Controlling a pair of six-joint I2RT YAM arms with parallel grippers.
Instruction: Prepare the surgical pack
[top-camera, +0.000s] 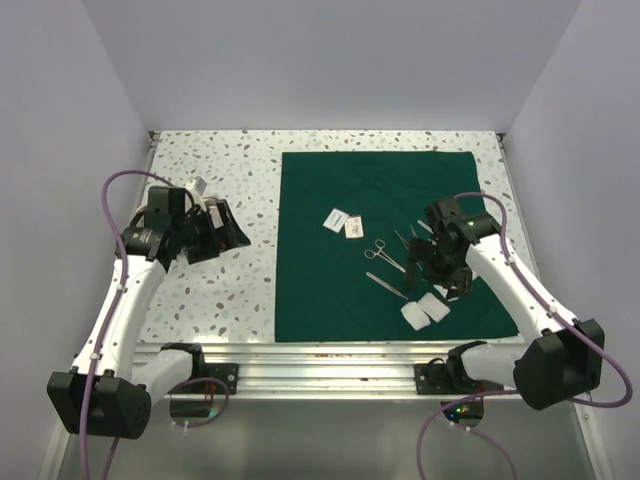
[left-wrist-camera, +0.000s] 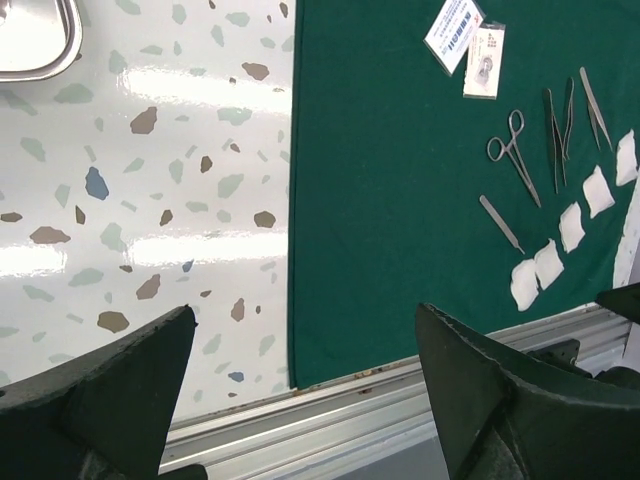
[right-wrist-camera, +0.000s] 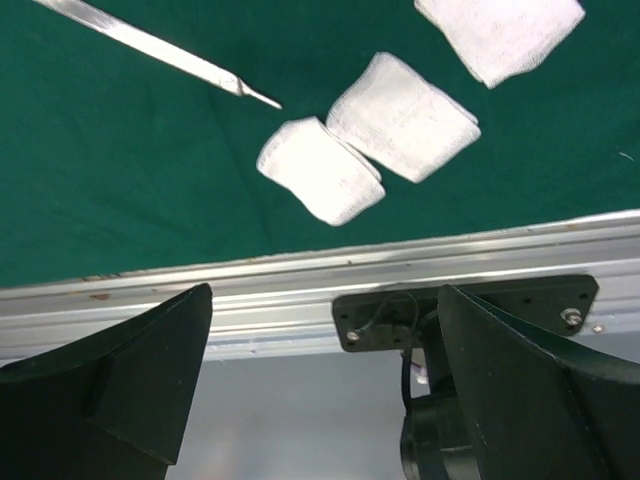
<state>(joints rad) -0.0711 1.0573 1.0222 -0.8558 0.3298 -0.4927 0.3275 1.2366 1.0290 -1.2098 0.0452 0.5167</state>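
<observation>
The dark green drape (top-camera: 320, 290) lies flat on the right half of the table and also shows in the left wrist view (left-wrist-camera: 400, 200) and the right wrist view (right-wrist-camera: 120, 170). On it lie two small packets (top-camera: 345, 222), ring-handled forceps (top-camera: 383, 252), tweezers (left-wrist-camera: 557, 125), a scalpel handle (right-wrist-camera: 150, 45) and several white gauze squares (right-wrist-camera: 400, 115). My right gripper (top-camera: 432, 275) is open and empty, above the gauze near the drape's front edge. My left gripper (top-camera: 228, 232) is open and empty over bare table, left of the drape.
A steel tray's corner (left-wrist-camera: 40, 50) shows at the far left in the left wrist view. The speckled tabletop (top-camera: 220, 300) lies left of the drape. An aluminium rail (right-wrist-camera: 250, 290) runs along the near edge. White walls enclose the table.
</observation>
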